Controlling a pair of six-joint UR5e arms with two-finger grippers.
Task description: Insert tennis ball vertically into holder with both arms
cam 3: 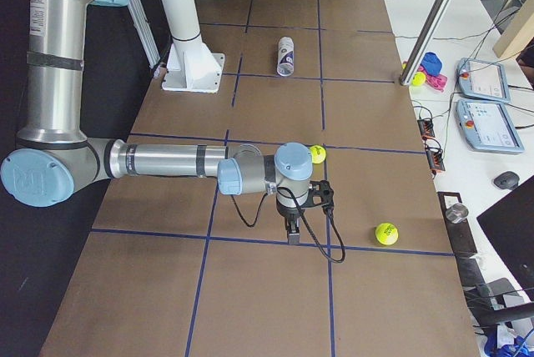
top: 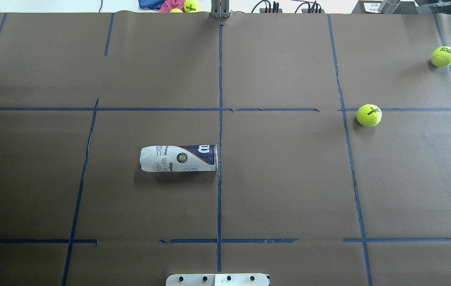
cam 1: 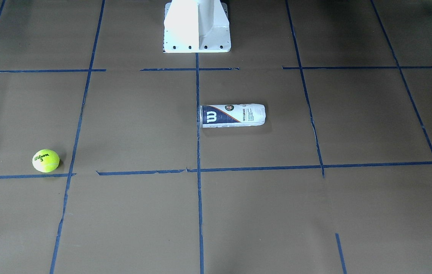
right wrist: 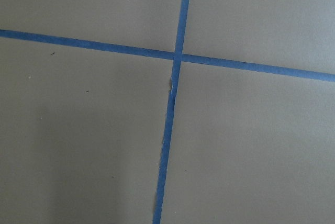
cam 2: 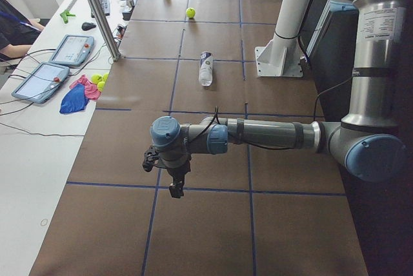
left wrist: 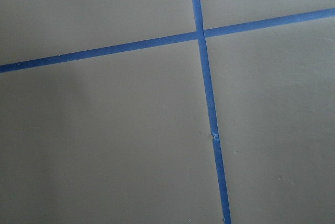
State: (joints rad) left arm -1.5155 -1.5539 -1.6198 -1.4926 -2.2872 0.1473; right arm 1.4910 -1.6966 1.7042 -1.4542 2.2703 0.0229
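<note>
Since neither arm appears in the overhead or front-facing views, both are judged to be parked off toward the table's ends. The left gripper hangs fingers-down above the brown paper, and the right gripper does likewise at the opposite end. Whether either pincer is apart or together cannot be told: the wrist views show only paper and blue tape.

Further out, the holder lies on its side in the robot's left half, its rimmed end touching the central tape line. Lying flat, it cannot take a ball from above, so one arm must probably stand it upright.

Beyond, well apart in the right half, the tennis ball rests loose on the paper. A second ball sits farther off, near the table's corner.
</note>
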